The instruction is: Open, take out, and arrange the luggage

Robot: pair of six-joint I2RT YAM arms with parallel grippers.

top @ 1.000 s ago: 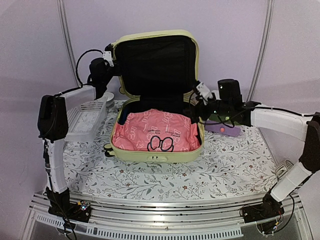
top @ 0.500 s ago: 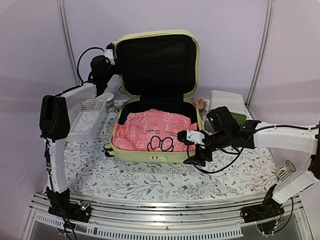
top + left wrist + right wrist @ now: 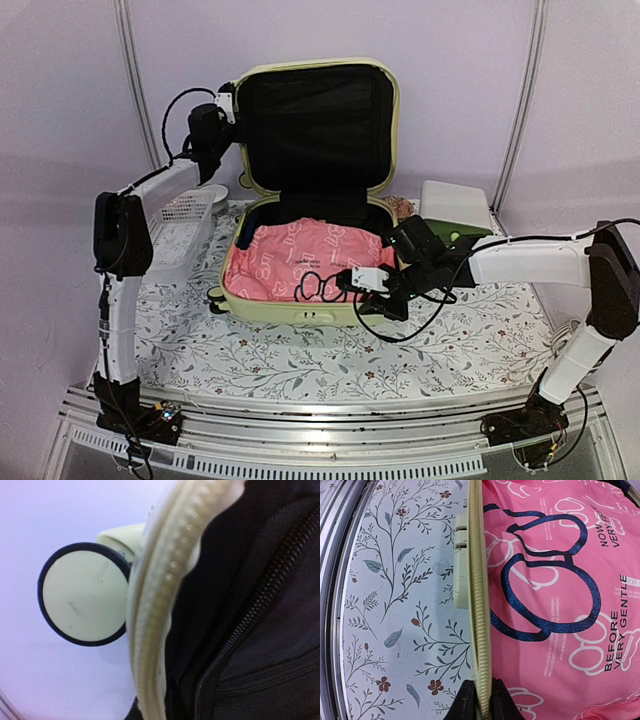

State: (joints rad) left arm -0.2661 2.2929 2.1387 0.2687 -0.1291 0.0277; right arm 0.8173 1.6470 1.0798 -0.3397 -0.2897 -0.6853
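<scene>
Table [image 3: 300, 350]: white cloth printed with leafy sprigs; lilac walls [image 3: 70, 100] behind.
Luggage [image 3: 300, 312]: middle of the table, pale yellow-green, lid upright showing black lining, pink bag [image 3: 290, 260] in the near half.
Right pincer [image 3: 481, 700]: nipped tight on the near rim, a finger each side.
Left pincer [image 3: 222, 105]: at the lid's top-left corner beside a wheel [image 3: 85, 600]; closed on the lid's rim.

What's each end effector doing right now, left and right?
Left end effector: closed on the edge of the luggage lid.
Right end effector: closed on the luggage's front rim.
</scene>
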